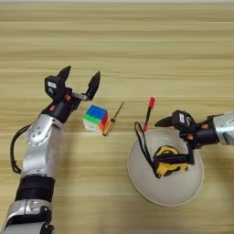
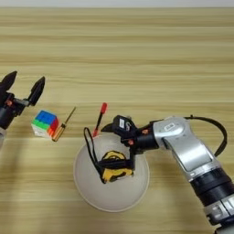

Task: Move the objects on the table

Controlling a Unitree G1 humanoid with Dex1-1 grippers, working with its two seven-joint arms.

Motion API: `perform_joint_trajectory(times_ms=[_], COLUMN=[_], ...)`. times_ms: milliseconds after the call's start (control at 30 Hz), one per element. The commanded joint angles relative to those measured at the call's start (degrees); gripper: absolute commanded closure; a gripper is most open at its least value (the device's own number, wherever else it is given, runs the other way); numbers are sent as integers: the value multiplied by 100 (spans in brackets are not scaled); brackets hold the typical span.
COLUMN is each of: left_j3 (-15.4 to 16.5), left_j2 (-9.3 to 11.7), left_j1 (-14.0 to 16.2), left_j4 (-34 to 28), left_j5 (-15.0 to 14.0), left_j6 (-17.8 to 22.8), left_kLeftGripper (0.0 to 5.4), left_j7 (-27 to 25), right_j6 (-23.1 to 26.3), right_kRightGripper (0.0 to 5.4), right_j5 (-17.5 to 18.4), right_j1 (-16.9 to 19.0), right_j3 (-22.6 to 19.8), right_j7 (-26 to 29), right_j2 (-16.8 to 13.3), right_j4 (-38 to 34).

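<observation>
The multicoloured puzzle cube [image 1: 95, 118] rests on the wooden table [image 1: 137, 45], left of centre. My left gripper [image 1: 81, 74] hovers just behind and left of it, open, with nothing between its fingers. The yellow-and-black tape measure [image 1: 170, 162] lies inside the round cream plate [image 1: 141, 180], its black strap [image 1: 142, 144] trailing over the plate's left rim. My right gripper [image 1: 174, 140] reaches in from the right over the plate, open. One of its fingers points left above the rim, and the other points left over the tape measure.
A wooden-handled screwdriver [image 1: 112, 119] lies slanted right beside the cube. A red-capped pen [image 1: 148, 113] lies just behind the plate's far rim, close to the strap. Bare planks stretch across the far half of the table.
</observation>
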Motion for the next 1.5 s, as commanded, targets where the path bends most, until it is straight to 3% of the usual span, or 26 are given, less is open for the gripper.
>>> perform_joint_trajectory(times_ms=[33, 233, 633, 733, 833, 1100, 1267, 1400, 1500], left_j3=[-23, -28, -33, -35, -40, -58, -92, -174, -150], left_j2=[8, 6, 2, 0, 3, -16, -26, -33, -57], left_j1=[-6, -12, -19, -21, -15, 12, 28, 10, -8], left_j4=[-37, -37, -32, -27, -37, -48, -29, 92, 215], left_j5=[75, 79, 80, 83, 97, 226, 478, 992, 1494], left_j6=[-19, -15, -16, -20, -27, -99, -219, -468, -760], left_kLeftGripper=[0, 0, 0, 0, 0, 0, 0, 0, 0], left_j7=[28, 36, 48, 51, 57, 142, 363, 818, 1446], right_j6=[166, 382, 746, 934, 1073, 436, 99, -57, -150], right_kRightGripper=[1, 1, 1, 1, 1, 1, 1, 1, 1], right_j5=[182, 531, 682, 603, 451, -184, -385, -419, -426], right_j1=[-87, -162, -300, -388, -543, -758, -869, -989, -1025], right_j3=[-80, -217, -398, -492, -676, -721, -814, -958, -1027], right_j7=[30, -125, -986, -1448, -2248, -3460, -3884, -4148, -4281], right_j2=[-36, 175, 710, 894, 1254, 1704, 1881, 2032, 2130], right_j4=[-214, -338, -525, -459, -181, 949, 1530, 1971, 2251])
